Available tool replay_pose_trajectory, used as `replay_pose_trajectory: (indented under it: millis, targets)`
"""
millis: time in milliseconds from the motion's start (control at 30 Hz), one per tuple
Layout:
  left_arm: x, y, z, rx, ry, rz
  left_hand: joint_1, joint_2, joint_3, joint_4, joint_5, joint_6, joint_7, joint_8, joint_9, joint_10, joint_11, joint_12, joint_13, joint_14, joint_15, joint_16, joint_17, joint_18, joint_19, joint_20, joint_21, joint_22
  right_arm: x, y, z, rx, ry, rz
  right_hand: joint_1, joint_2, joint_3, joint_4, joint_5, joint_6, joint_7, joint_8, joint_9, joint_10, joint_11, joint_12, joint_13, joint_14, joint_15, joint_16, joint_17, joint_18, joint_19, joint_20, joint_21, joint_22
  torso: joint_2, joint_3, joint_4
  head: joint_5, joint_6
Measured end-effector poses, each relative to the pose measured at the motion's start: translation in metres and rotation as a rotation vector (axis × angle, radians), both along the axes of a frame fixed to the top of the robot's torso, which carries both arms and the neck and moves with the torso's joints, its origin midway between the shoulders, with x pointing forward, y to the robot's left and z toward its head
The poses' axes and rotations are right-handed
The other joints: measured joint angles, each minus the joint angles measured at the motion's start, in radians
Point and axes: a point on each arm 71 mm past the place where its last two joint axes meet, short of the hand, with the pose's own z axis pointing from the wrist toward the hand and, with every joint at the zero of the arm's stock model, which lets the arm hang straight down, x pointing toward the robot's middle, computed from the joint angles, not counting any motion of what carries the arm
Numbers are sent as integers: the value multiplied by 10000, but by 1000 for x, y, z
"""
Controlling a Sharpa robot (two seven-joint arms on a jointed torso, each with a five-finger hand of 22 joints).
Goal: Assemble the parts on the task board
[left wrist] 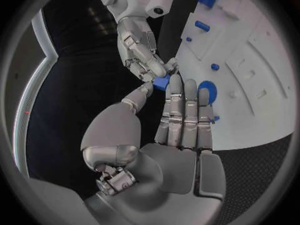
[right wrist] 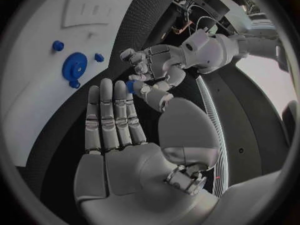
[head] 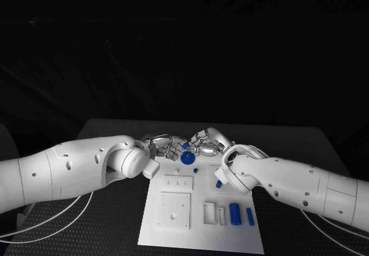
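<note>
The white task board (head: pixel 231 240) lies in the middle of the table. My left hand (head: pixel 158 144) and right hand (head: pixel 207 143) meet fingertip to fingertip above its far end. Between them is a small blue part (head: pixel 185 144). In the left wrist view the small blue part (left wrist: pixel 161 82) sits between my left thumb and fingertips, with the right hand (left wrist: pixel 147 60) touching it from the other side. In the right wrist view the small blue part (right wrist: pixel 130 86) lies between my right thumb and fingertip, against the curled left hand (right wrist: pixel 156 65). A round blue disc (head: pixel 187 157) sits on the board just below the hands.
On the board are two small blue pegs (head: pixel 195 170) (head: pixel 219 184) and two blue cylinders (head: pixel 234 213) (head: pixel 250 216) near its front right. White raised blocks (head: pixel 174 210) stand at its front left. Pale cables (head: pixel 46 224) hang at both sides.
</note>
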Motion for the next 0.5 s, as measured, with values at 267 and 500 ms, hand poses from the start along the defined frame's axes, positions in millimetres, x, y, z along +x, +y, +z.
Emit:
replay_pose_trajectory:
  millis: [267,500]
  targets:
    - [-1,-1,0,-20,85,-111,-557,-840,242,688,-268,-225,131,-63,74,-220,60,-32,47,-187,54,-29,10,0,-97,27,-58,-1,0,-2,-1,53,132,13,0,0,0,0,0,-3,3,2,3,36,-36,37,56,0,0,45,57,1,36,33,0,11,-2,4,3,-7,-15]
    - [0,1,0,8,85,-75,-864,-1251,418,1296,-441,-298,133,-110,171,-344,114,-32,109,-224,91,-29,57,0,-168,27,-58,-1,1,-6,-3,107,368,23,1,-1,-1,0,0,-7,6,61,5,35,-35,75,117,36,-35,45,118,0,69,1,37,22,-4,2,6,-8,-22]
